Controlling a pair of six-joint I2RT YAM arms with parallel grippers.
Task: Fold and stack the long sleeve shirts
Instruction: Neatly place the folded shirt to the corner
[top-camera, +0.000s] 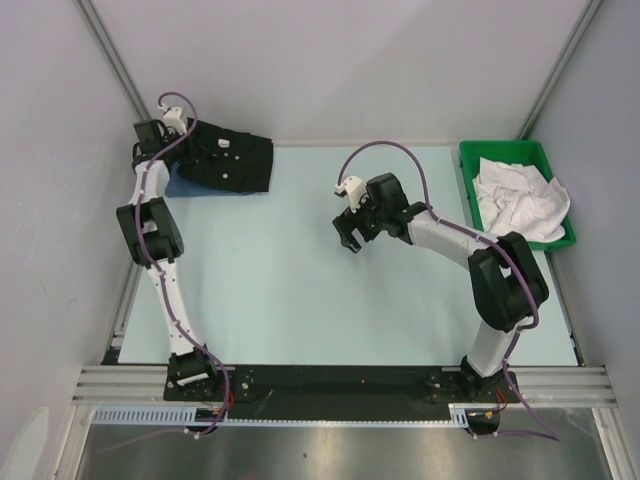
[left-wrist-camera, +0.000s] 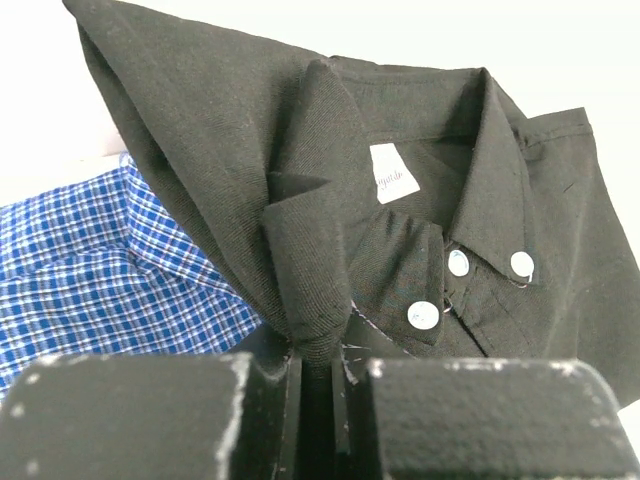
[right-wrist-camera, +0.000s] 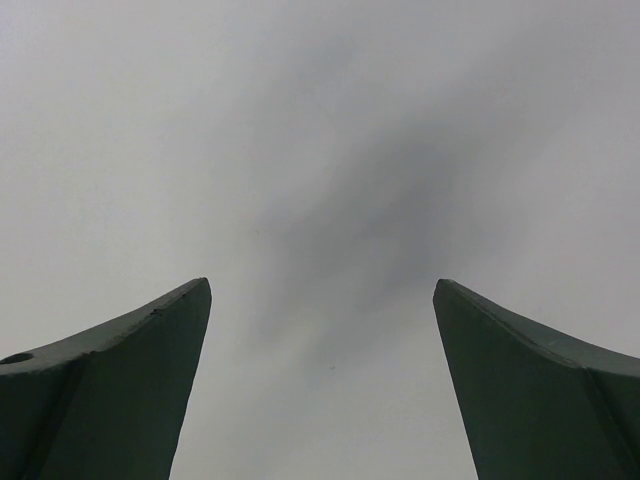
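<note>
Left tool (left-wrist-camera: 318, 368) on black shirt (left-wrist-camera: 200, 130), crosswise

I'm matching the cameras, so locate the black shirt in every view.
Top external: black shirt at the far-left corner of the table.
Left wrist: fills the frame, a fold pinched in the left gripper.
Right wrist: not in it.
Shared landmark: blue shirt beneath it.

You are seeing the black shirt (left-wrist-camera: 190, 140) running off the left wrist view's top and right edges, and it is covering most of the blue checked shirt (left-wrist-camera: 90, 270). From above, the left gripper (left-wrist-camera: 318, 365) is blending into dark cloth. The right gripper (right-wrist-camera: 321, 282) is being cropped below its fingertips, and everything beyond it is blurring into grey.
</note>
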